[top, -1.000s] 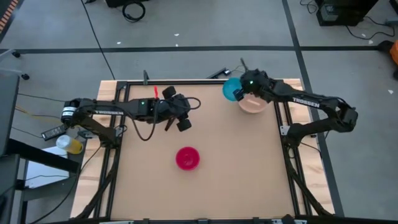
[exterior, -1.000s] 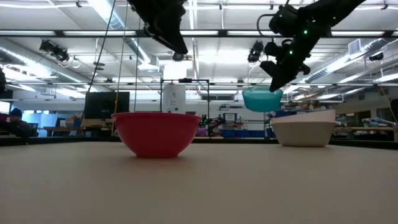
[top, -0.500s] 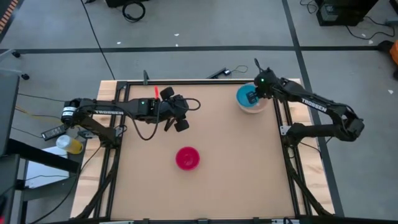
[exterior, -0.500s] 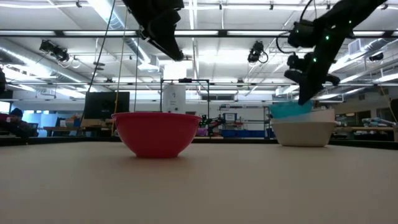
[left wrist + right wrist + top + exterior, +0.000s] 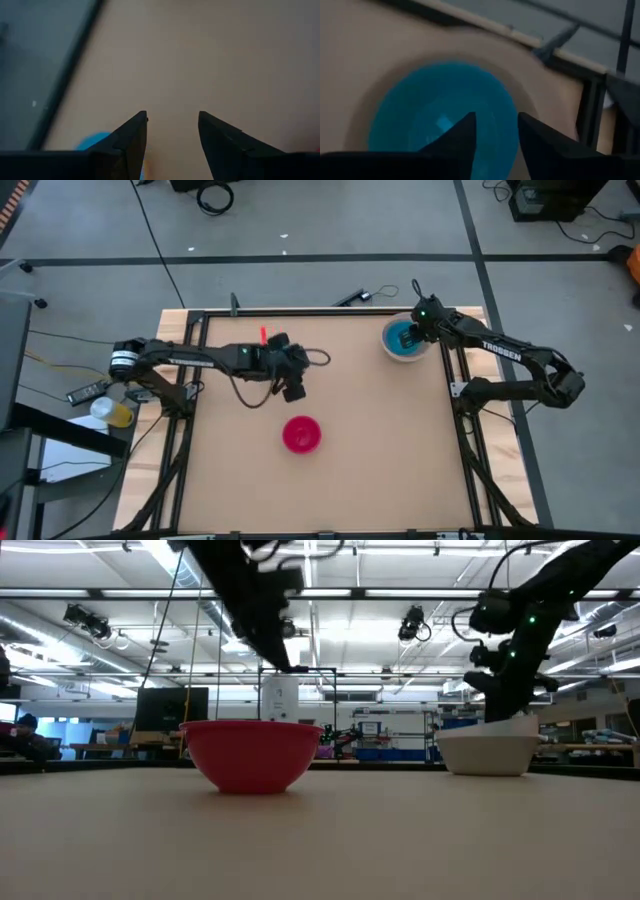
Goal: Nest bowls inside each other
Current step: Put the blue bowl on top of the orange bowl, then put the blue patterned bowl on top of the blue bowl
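A magenta bowl (image 5: 302,434) (image 5: 252,753) stands upright on the table, near its middle. At the far right corner a teal bowl (image 5: 404,340) (image 5: 440,117) sits inside a pale bowl (image 5: 490,752) (image 5: 390,352), which hides it in the low view. My right gripper (image 5: 408,334) (image 5: 496,125) is open above them. One finger is over the teal bowl's inside and the other beyond its rim. My left gripper (image 5: 293,387) (image 5: 172,122) hangs open over bare table, just beyond the magenta bowl on its far side. My right gripper comes at the teal bowl's rim (image 5: 507,112) slanting down from above, with open fingers either side of it. I cannot tell whether a finger touches the bowl. The bowl rests upright in the pale bowl.
A black frame (image 5: 300,311) runs around the table. A small red object (image 5: 263,334) lies near the far edge behind the left arm. A yellow object (image 5: 116,413) sits off the table's left side. Bare tabletop lies between the magenta bowl and the stack.
My right gripper has carried the teal bowl toward the table's right edge and down onto the pale bowl. The teal bowl has sunk inside it, below the rim in the low view. My left gripper has come down toward the magenta bowl.
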You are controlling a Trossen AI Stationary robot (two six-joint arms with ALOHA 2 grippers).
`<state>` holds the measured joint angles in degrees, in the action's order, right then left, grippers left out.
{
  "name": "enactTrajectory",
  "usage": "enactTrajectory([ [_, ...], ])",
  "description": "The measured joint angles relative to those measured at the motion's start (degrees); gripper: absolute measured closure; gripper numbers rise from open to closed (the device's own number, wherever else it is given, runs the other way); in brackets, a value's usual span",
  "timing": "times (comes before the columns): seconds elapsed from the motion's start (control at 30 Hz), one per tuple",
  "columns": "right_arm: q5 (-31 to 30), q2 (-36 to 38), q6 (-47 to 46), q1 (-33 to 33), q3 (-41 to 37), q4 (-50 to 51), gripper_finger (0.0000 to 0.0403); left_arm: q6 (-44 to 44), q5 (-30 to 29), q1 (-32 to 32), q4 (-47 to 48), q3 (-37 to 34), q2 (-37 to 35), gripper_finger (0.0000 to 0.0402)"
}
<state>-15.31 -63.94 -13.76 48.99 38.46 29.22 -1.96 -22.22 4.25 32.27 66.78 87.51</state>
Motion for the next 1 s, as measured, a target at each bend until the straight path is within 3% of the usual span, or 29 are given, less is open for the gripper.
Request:
enactTrajectory([
  [0.27, -1.23, 9.17, 0.27, -0.28, 0.00, -0.84, 0.0243, -4.36, -0.02, 1.69, -0.87, -11.90, 0.54, 0.0221],
  [0.43, 4.14, 12.69, 0.03, -0.79, 0.00, -0.05, 0.0243, -4.40, -1.01, 4.95, -3.25, -16.93, 0.44, 0.0221],
  [0.83, 7.92, 13.73, -0.16, -7.80, 0.00, -0.03, 0.0243, -1.20, -3.09, 6.45, -8.06, -17.24, 0.20, 0.0246],
  [1.0, 13.48, 12.68, -0.75, -12.79, 0.00, -1.86, 0.0243, 3.93, -5.12, 8.96, -8.09, -17.24, 0.62, 0.0249],
])
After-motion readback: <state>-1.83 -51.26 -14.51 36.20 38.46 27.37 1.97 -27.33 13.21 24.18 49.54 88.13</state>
